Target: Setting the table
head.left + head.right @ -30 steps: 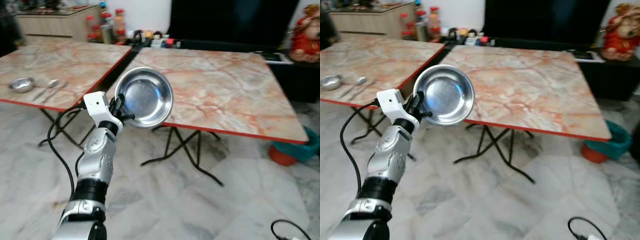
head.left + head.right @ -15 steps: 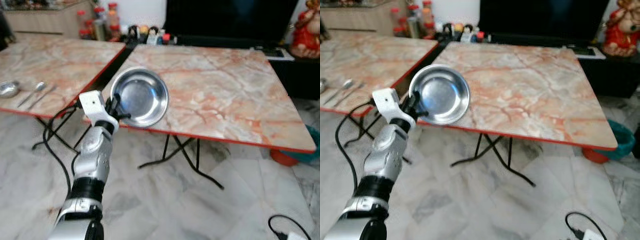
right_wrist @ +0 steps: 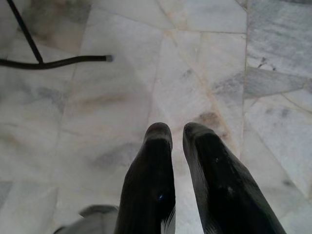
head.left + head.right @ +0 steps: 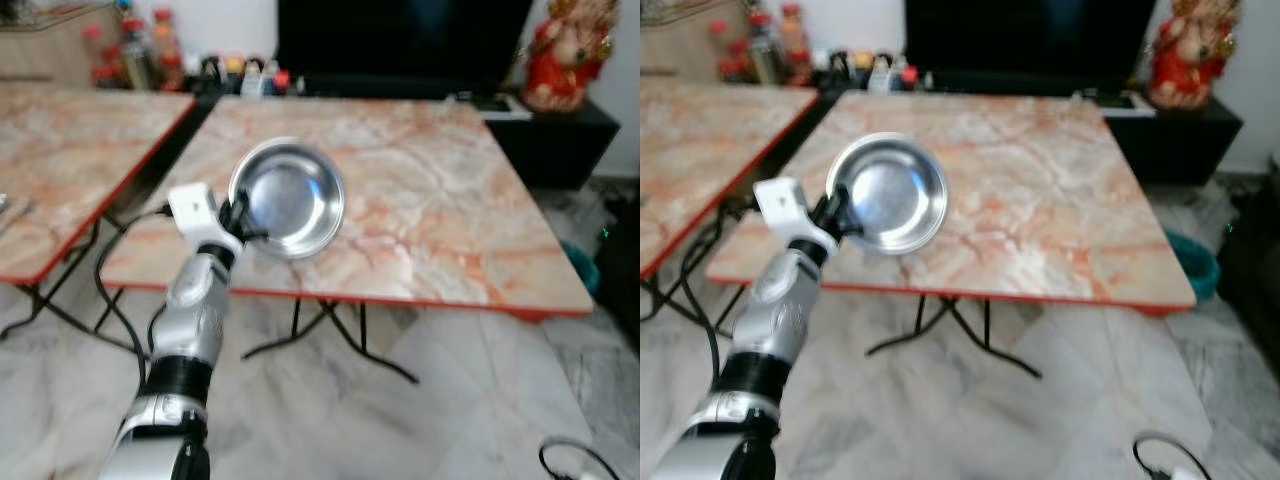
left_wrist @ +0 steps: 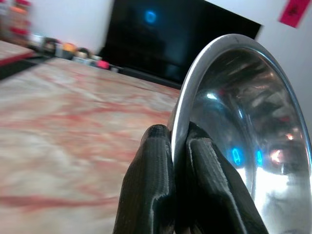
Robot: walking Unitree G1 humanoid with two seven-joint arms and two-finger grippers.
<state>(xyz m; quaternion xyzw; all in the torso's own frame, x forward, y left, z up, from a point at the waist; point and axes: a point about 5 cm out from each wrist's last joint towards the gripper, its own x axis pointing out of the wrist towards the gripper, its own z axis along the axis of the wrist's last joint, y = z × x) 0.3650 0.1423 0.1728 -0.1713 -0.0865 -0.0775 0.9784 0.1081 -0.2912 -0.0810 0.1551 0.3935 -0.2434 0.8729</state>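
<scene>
A shiny steel plate [image 4: 291, 197] is held up on edge, its hollow side facing me, over the near left part of the marble table [image 4: 430, 200]. My left gripper [image 4: 240, 214] is shut on the plate's left rim; in the left wrist view both black fingers [image 5: 158, 180] pinch the steel plate [image 5: 243, 146] at its rim. My right gripper [image 3: 176, 132] hangs low over the pale tiled floor [image 3: 122, 107], its two fingers close together with nothing between them.
A second marble table [image 4: 50, 170] stands to the left across a narrow gap. Bottles and jars [image 4: 140, 55] line the back by a dark screen [image 4: 400, 40]. A red figurine [image 4: 555, 55] sits at the back right. Folding table legs [image 4: 330, 335] and a cable [image 4: 565, 460] lie below.
The camera has swung right and closer, so the marble table fills more of the picture and the left table's bowl and spoons have slid out. The plate stays gripped.
</scene>
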